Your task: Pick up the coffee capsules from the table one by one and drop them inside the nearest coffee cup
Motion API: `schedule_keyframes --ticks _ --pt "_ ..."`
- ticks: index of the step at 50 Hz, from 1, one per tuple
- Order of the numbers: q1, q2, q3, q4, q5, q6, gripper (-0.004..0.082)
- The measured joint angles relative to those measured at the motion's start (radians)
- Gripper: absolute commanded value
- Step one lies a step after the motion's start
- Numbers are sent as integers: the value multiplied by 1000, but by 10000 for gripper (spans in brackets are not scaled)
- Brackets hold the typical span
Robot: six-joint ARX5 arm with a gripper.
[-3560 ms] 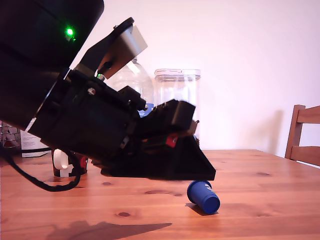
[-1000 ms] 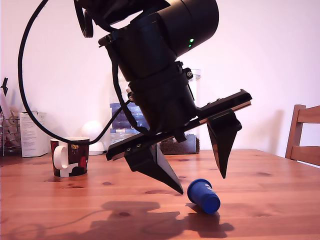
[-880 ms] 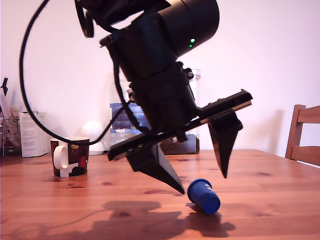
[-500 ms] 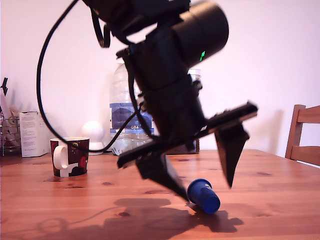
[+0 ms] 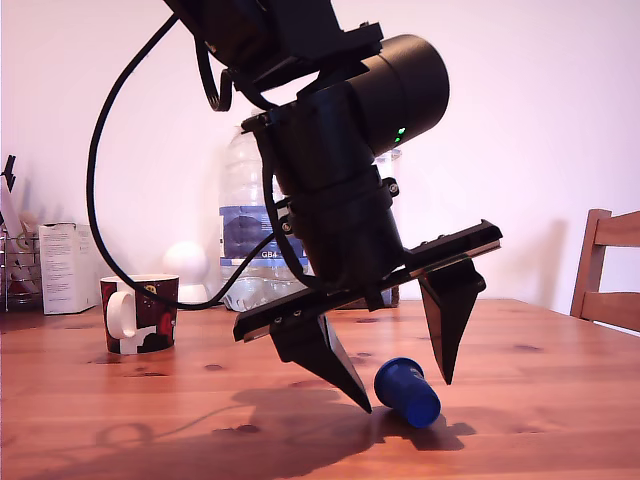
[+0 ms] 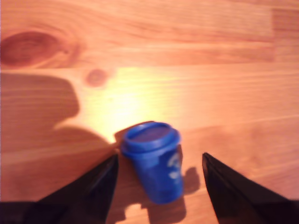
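Note:
One blue coffee capsule (image 5: 407, 392) (image 6: 154, 160) lies on its side on the wooden table (image 5: 560, 400). My gripper (image 5: 405, 392) (image 6: 159, 161) is open and tilted, its two black fingers straddling the capsule. One fingertip (image 5: 362, 405) is down at the tabletop on the capsule's left in the exterior view, the other fingertip (image 5: 444, 376) hangs slightly higher on its right. In the wrist view the capsule sits between the fingers, apart from the right one. The coffee cup (image 5: 140, 313), dark patterned with a white handle, stands far off at the exterior view's left.
A large water bottle (image 5: 249, 240) and a clear jar stand behind the arm. A white box (image 5: 68, 267) and a small white round object (image 5: 184, 262) sit at the back on the exterior view's left. A wooden chair (image 5: 608, 282) stands at the right edge. A black cable (image 5: 130, 190) loops from the arm.
The arm has swung up from lying low over the table, then lowered and shifted right, bringing the open fingers down around the capsule. The capsule has stayed in place.

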Motion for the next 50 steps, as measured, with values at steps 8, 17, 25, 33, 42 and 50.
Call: schedule_keyframes --ticks 8,17,25,33,42,50 --pt "0 10 3 2 16 0 515" --pt "0 16 10 1 24 1 418" --pt "1 21 10 1 25 2 308" --pt "2 23 10 1 26 12 298" --pt "2 23 10 0 26 31 189" --pt "2 23 10 1 27 53 102"
